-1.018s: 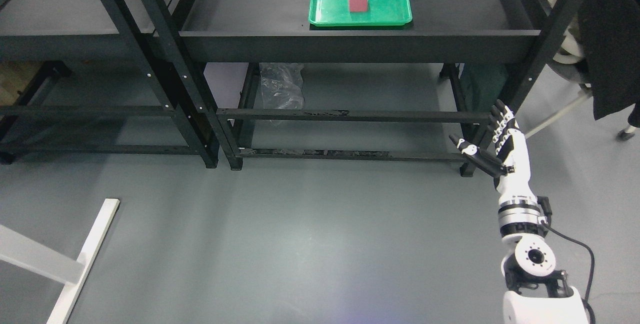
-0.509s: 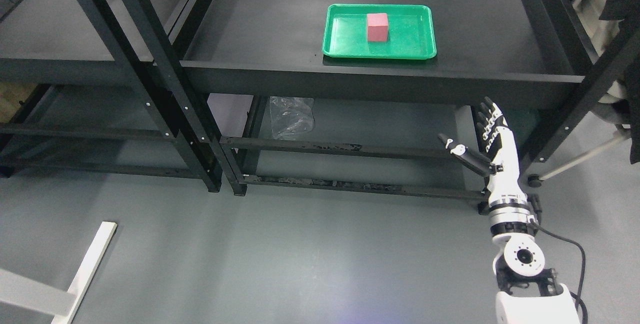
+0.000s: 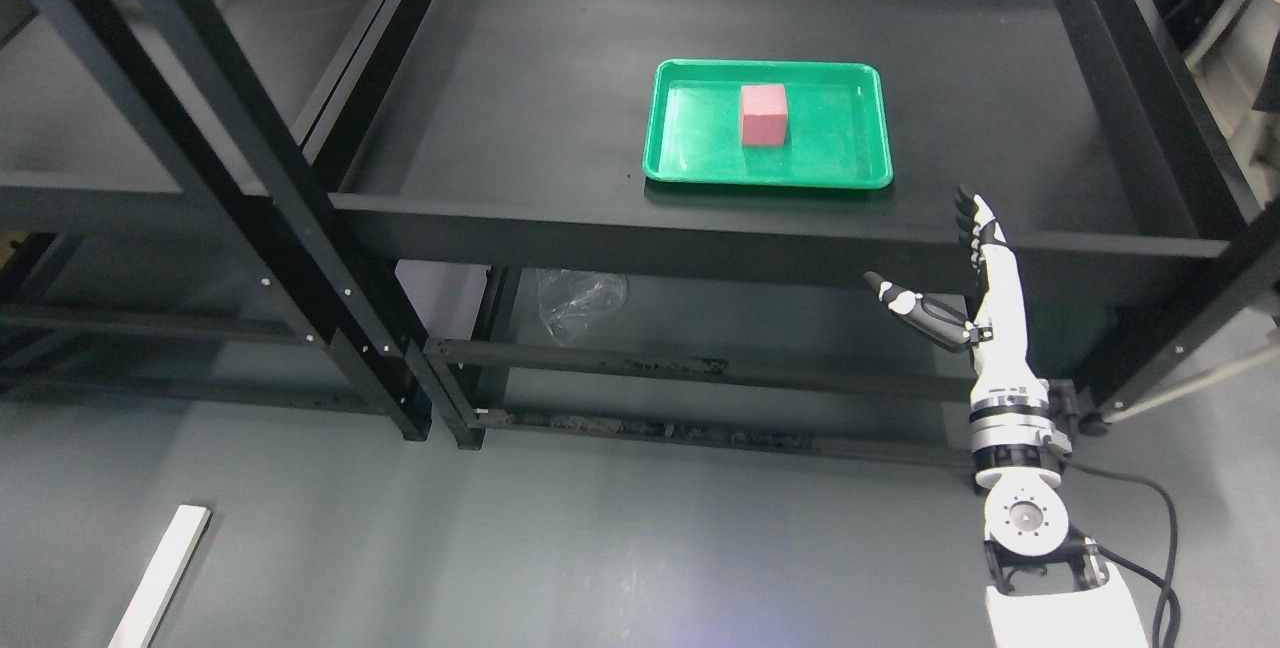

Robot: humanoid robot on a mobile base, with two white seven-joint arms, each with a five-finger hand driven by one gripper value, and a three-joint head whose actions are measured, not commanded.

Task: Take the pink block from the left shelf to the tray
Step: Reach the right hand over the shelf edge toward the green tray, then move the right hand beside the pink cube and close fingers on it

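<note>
Black metal shelf (image 3: 560,98): 1 wide deck with raised rim; a second unit adjoins on the left.
Green tray (image 3: 860,143): 1, rectangular, flat on the shelf deck, toward its front.
Right hand (image 3: 975,278): 1, white and black, at the shelf's front edge, well apart from the tray; fingers extended, thumb spread, holding nothing.
Pink block (image 3: 765,115): 1 cube, resting inside the tray near its centre.

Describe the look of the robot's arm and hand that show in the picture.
The right hand has black fingers with white segments on a white palm. Its forearm is white with silver rings, a round joint housing, and a black cable looping beside it.
</note>
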